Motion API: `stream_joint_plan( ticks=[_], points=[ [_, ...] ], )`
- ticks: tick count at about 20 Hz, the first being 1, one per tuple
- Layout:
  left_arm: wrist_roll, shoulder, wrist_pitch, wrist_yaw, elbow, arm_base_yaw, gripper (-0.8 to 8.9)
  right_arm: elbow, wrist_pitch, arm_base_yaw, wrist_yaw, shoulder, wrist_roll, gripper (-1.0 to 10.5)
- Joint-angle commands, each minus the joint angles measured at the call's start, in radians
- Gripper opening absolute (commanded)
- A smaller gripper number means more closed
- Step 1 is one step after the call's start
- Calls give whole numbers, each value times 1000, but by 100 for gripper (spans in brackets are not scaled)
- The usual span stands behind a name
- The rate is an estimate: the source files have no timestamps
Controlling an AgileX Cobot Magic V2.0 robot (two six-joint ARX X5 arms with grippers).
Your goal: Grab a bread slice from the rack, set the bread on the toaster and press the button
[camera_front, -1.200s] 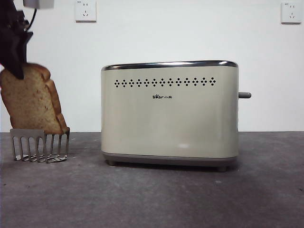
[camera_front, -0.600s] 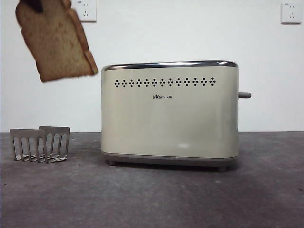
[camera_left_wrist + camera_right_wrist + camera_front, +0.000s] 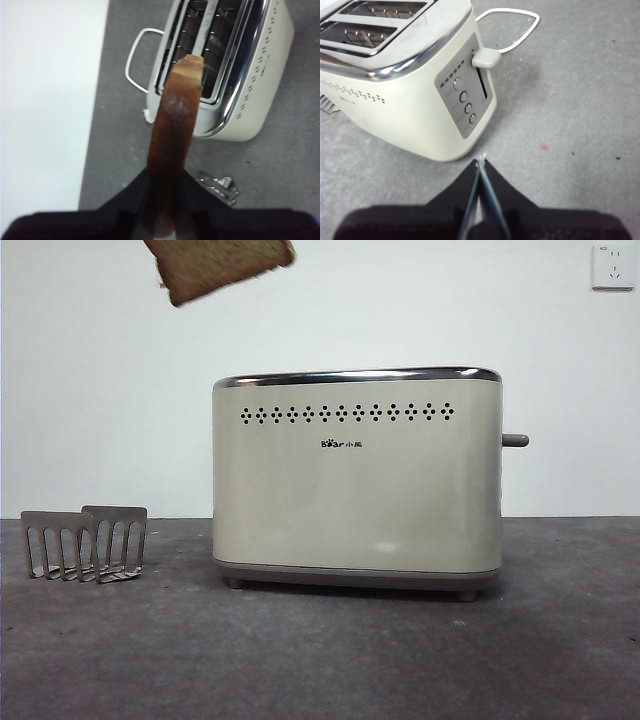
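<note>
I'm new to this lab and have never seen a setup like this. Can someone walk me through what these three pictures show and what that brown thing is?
This is a robot with two arms at a table, each ending in a two-jawed black gripper. One picture looks level across the table from a low front camera; the other two come from cameras on each wrist. On the table stand a cream toaster and a small metal rack, now without bread. The brown thing is a slice of bread: the left gripper pinches it by its flat faces and holds it high above the toaster's slots. In the front view only its lower part shows at the top edge. The right gripper, jaws closed and holding nothing, waits near the toaster's end, where the grey lever button sticks out.
</note>
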Motion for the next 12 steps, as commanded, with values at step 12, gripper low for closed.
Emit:
stream_joint_plan(
  ticks=[12],
  points=[
    [-180, 277, -26, -55, 269, -209, -13, 5, -62, 0, -5, 0, 3, 0]
  ],
)
